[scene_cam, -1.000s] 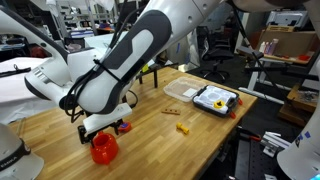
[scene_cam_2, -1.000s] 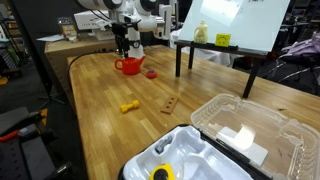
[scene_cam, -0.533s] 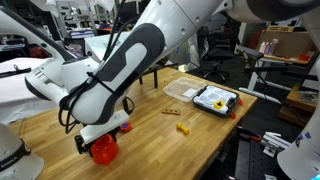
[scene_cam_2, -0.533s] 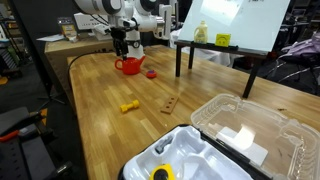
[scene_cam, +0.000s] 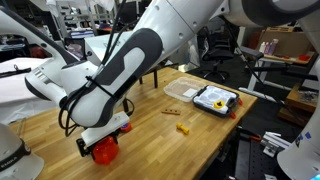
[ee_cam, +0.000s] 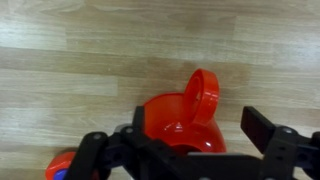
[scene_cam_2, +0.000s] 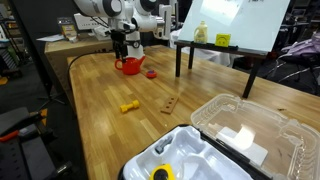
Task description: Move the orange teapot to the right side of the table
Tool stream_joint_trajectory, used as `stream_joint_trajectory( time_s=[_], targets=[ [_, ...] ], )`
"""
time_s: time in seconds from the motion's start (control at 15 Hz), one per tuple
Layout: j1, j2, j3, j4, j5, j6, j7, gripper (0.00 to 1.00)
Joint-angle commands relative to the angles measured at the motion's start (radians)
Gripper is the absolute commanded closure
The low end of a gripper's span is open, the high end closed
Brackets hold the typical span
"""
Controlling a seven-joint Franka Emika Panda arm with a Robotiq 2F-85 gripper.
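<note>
Your gripper [ee_cam: 190,140] has come down during the last second and now stands around the small red-orange plastic teapot [ee_cam: 186,112]. Its black fingers [ee_cam: 268,135] are apart, one on each side of the round body, not yet pressing it. So the grasp is prepared, I judge, but the carrying has not begun.

The teapot stands upright near one end of the light wooden table [scene_cam_2: 190,90], with its small red-and-purple lid [scene_cam_2: 151,73] just beside it. Its top is open, and I cannot tell if anything is inside. In the clear plastic container [scene_cam_2: 255,125] I can make out something flat and white.
</note>
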State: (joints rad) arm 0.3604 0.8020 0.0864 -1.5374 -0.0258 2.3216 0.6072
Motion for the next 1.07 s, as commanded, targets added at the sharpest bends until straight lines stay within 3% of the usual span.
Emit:
stream_joint_trajectory(
  time_s=[0.0, 0.6, 0.73, 1.0],
  targets=[
    [0.003, 0.020, -0.005, 0.046, 0.025, -0.052, -0.031, 0.34],
    [-0.002, 0.023, -0.009, 0.044, 0.033, -0.060, -0.025, 0.97],
    [-0.004, 0.019, -0.013, 0.040, 0.033, -0.060, -0.023, 0.99],
    [-0.011, -0.004, -0.027, 0.013, 0.026, -0.044, -0.026, 0.94]
  ],
)
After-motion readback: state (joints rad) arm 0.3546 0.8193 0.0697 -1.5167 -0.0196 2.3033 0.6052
